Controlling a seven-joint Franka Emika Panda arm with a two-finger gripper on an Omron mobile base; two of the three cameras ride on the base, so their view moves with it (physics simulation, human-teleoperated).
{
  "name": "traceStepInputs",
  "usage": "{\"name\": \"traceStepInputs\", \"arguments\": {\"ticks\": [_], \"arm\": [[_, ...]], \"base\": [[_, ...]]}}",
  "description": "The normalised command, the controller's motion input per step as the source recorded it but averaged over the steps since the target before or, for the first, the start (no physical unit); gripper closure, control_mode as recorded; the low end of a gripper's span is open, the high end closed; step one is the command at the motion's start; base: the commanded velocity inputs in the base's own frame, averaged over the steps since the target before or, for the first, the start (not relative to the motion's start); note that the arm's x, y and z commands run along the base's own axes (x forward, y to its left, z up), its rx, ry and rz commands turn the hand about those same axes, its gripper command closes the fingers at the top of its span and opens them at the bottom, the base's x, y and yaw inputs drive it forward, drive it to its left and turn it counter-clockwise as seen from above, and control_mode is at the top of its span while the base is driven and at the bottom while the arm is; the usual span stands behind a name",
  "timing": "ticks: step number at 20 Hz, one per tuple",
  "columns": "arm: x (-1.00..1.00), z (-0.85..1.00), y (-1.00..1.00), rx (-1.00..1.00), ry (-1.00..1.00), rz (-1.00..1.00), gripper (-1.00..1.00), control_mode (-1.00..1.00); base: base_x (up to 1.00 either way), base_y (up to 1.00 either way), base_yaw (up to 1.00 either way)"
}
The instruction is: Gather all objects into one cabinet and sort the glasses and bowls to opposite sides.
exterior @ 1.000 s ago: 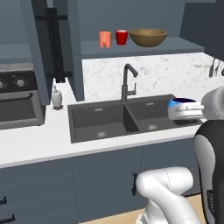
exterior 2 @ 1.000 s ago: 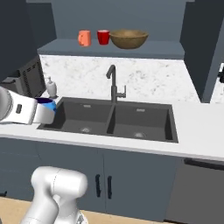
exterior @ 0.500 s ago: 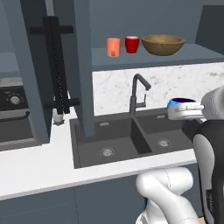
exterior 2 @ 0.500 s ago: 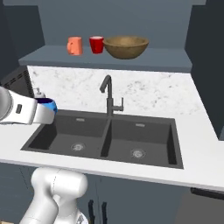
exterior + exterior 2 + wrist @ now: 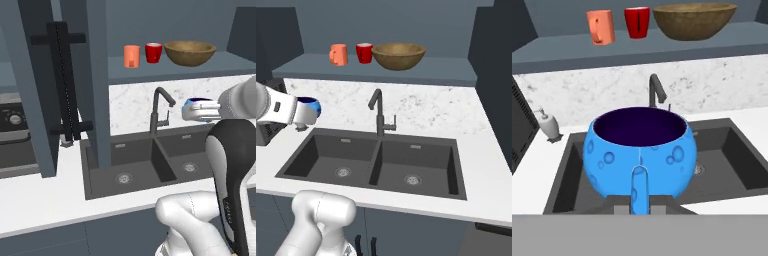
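Pinching the small glossy blue mug (image 5: pixel 638 150) above the dark double sink (image 5: pixel 376 160), the gripper (image 5: pixel 639 192) faces the cabinet shelf (image 5: pixel 376 70) holding the orange cup (image 5: pixel 338 54), red cup (image 5: pixel 364 52) and wide brown wooden bowl (image 5: pixel 399 55).

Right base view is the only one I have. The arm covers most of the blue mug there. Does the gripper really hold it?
Observer: Yes. In the hand view the gripper is closed on the near rim of the small blue mug.
Operator: Is the mug upright, and is something in it?
Observer: It is upright, and its dark inside looks empty.
Operator: Is the cabinet open on the left side?
Observer: Yes. The left base view shows the cabinet door swung open, to the left of the orange cup on the shelf.
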Motion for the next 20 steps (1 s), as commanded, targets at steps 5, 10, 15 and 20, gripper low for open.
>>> {"name": "traceStepInputs", "arguments": {"ticks": [5,10,15,20], "arm": [[0.32,0.54,0.41,0.01,-0.01,0.00,1.00,-1.00],[0.42,0.26,0.07,0.06,0.00,0.12,1.00,-1.00],[0.56,0.00,0.06,0.03,0.00,0.47,1.00,-1.00],[0.24,0.00,0.41,-0.01,-0.18,0.27,1.00,-1.00]], "base": [[0.00,0.00,0.00],[0.00,0.00,0.00],[0.00,0.00,0.00],[0.00,0.00,0.00]]}}
